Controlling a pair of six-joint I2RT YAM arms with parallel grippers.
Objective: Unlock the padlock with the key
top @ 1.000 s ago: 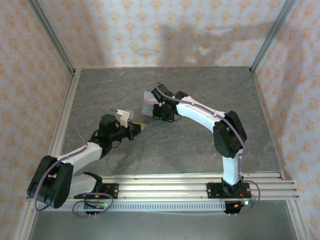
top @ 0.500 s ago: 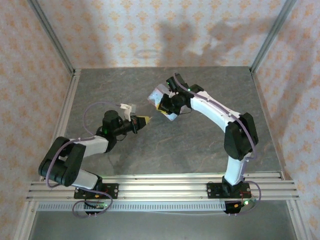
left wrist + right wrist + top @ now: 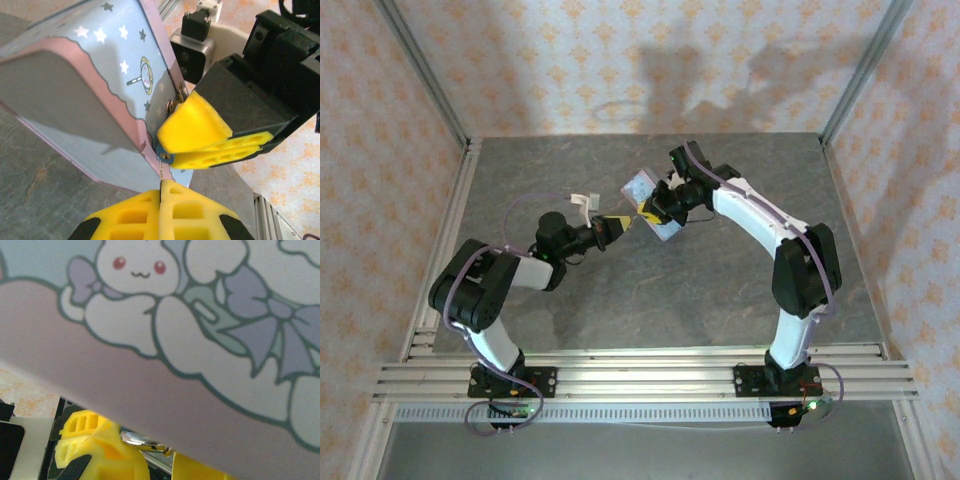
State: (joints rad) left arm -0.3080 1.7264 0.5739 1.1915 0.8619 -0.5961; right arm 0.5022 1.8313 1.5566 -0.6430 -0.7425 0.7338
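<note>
The tiny blue padlock [image 3: 163, 158] hangs at the clasp of a pastel cartoon tin [image 3: 85, 85], and its metal shackle [image 3: 136, 439] passes under the tin's edge. My right gripper [image 3: 169, 146] is shut on the padlock and holds the tin [image 3: 650, 203] tilted above the table. My left gripper [image 3: 161, 183] is shut on the thin key [image 3: 161, 173]. The key's tip points up and reaches the padlock's underside. From above, the left gripper [image 3: 617, 226] sits just left of the right gripper [image 3: 654, 211]. How deep the key sits is hidden.
A grey stone-patterned table [image 3: 620, 290] lies below both arms. Aluminium rails [image 3: 650, 375] run along the near edge and up the left side [image 3: 445, 250]. Patterned walls close in the back and sides.
The right gripper has carried the tin and padlock up and tilted them. The left arm has stretched forward and right, bringing the key up to the padlock.
</note>
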